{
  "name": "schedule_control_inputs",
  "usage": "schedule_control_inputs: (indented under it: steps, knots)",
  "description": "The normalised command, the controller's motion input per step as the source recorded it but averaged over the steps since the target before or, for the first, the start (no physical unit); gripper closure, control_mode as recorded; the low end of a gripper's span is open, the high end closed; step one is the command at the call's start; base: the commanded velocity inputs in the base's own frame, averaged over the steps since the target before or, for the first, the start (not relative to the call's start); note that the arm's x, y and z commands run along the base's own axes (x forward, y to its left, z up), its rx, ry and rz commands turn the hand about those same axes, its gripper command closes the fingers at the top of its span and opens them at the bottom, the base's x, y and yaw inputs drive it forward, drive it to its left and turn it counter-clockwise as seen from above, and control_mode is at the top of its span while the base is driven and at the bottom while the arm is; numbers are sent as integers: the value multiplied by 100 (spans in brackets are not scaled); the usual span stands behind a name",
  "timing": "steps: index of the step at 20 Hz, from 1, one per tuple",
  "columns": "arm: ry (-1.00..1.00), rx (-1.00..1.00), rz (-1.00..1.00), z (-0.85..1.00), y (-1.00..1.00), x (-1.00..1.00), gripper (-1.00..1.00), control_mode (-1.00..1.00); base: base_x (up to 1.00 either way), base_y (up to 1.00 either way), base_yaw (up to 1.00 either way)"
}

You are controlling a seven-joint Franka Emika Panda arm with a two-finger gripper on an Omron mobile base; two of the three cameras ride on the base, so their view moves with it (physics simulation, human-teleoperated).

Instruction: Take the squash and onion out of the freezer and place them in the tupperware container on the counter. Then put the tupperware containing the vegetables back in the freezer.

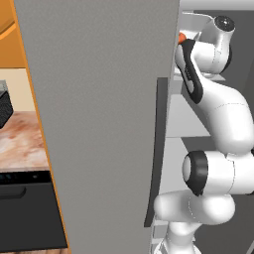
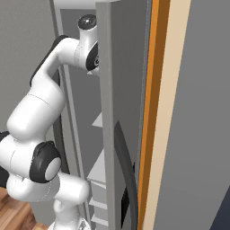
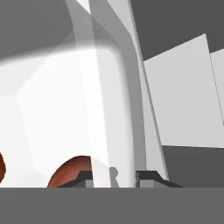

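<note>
**Arm Reaching Into the Open Freezer**

Containers and contents: the freezer (image 1: pixel 99 124) stands with its matte-grey door swung out towards the base; the pale shelves (image 1: pixel 186 116) inside show past the door edge; the white arm (image 1: pixel 223 119) passes round that edge and into the upper compartment; in the hand view a reddish-brown rounded item (image 3: pixel 72 173), probably the onion, lies inside the white tupperware container just beside the left fingertip (image 3: pixel 83 177); a second reddish sliver (image 3: pixel 1 168) sits at the left border of that view; a small orange spot (image 1: pixel 182 37) shows beside the wrist in the left base view.

Hidden or unclear: the gripper (image 3: pixel 114 178) shows as two dark tips set close together either side of the pale upright wall (image 3: pixel 109 109) of the tupperware container; whether the jaws are clenched on anything or released cannot be told; the rounded item is cut off by the lower edge, so its identity is not certain; the door covers most of the interior in both base views.

Surface and room: the marbled surface (image 1: pixel 20 139) lies left of the door, with a dark object (image 1: pixel 5 106) resting on it; a black dishwasher (image 1: pixel 30 208) sits below; the dark bar handle (image 2: pixel 126 170) runs down the door; an orange cabinet panel (image 2: pixel 152 112) stands just beside it; wooden floor (image 2: pixel 15 213) shows at the lower left of the right base view.
</note>
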Motion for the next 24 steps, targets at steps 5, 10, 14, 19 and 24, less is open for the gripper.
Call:
schedule_control_inputs:
  steps: [5, 10, 14, 19, 24]
  knots:
    - [-1, 0, 9, 18, -13, 33, 100, -100, 0, 0, 0]
    - [0, 0, 6, 2, -13, 38, 100, -100, 0, 0, 0]
    - [0, 0, 1, 0, 0, 28, -100, -100, 0, 0, 0]
    - [-7, 0, 0, 0, 0, 7, -100, -100, 0, 0, 0]
    - [-23, -1, 0, 13, 0, -5, -100, -100, 0, 0, 0]
